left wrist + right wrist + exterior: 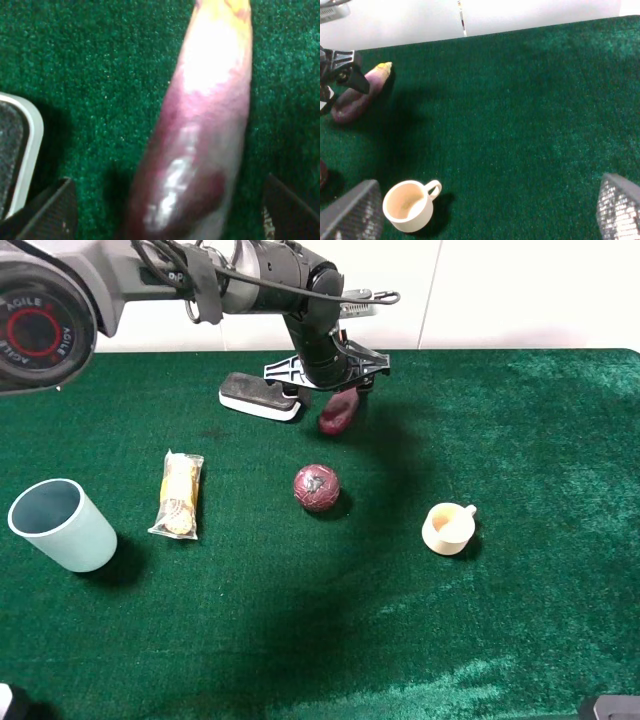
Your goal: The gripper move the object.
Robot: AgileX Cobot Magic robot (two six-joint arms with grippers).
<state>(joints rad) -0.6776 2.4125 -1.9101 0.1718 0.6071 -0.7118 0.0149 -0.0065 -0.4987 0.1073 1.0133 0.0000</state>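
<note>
The toy eggplant (337,412) lies on the green cloth at the back middle, dark purple with a pale yellowish tip. My left gripper (338,390) is down over it, open, with a finger on either side. In the left wrist view the eggplant (200,135) fills the gap between the two black fingertips (47,210), with cloth showing on both sides of it. My right gripper (485,215) is open and empty, held high at the front right. The right wrist view also shows the eggplant (357,95) and a left finger across it.
A maroon ball (316,487) sits in front of the eggplant. A black-and-white flat block (260,396) lies just left of my left gripper. A cream cup (448,528) stands at the right, a light blue cup (62,525) and a wrapped snack (179,495) at the left.
</note>
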